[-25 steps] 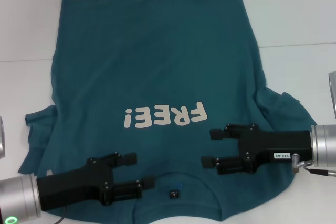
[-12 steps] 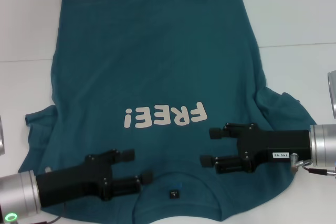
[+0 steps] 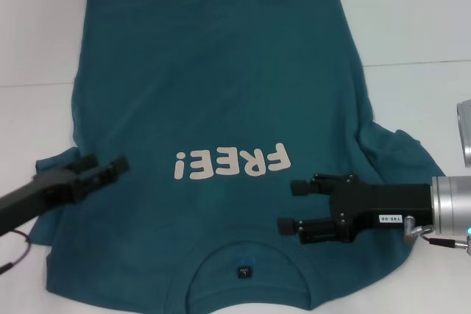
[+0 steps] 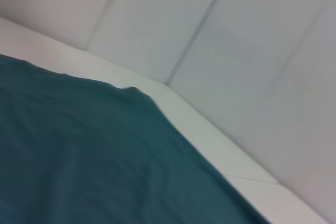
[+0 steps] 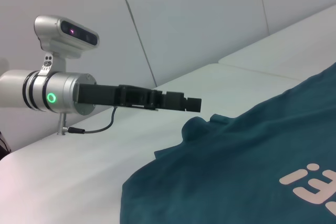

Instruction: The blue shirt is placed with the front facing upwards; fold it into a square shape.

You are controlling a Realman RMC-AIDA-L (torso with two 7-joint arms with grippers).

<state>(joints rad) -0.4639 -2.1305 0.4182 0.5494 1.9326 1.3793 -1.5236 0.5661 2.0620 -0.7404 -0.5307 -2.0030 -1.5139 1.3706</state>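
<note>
The blue shirt [image 3: 221,86] lies spread front-up on the white table, with its collar [image 3: 246,255] at the near edge and the pale "FREE!" print [image 3: 229,161] across the chest. My left gripper [image 3: 107,163] is open and empty, raised over the shirt's left side near the left sleeve [image 3: 51,163]. It also shows in the right wrist view [image 5: 191,103], above the shirt [image 5: 236,171]. My right gripper [image 3: 288,206] is open and empty, low over the shirt just right of the collar. The left wrist view shows shirt cloth [image 4: 79,156], the white table and the wall behind it.
The white table [image 3: 412,20] surrounds the shirt, with a seam line across it at mid-height. The right sleeve [image 3: 401,152] is rumpled. A small dark neck label [image 3: 243,273] sits inside the collar. A grey metal part [image 3: 464,134] stands at the right edge.
My left gripper has swung away from the collar, up and to the left, over the shirt's left side. My right gripper has barely moved.
</note>
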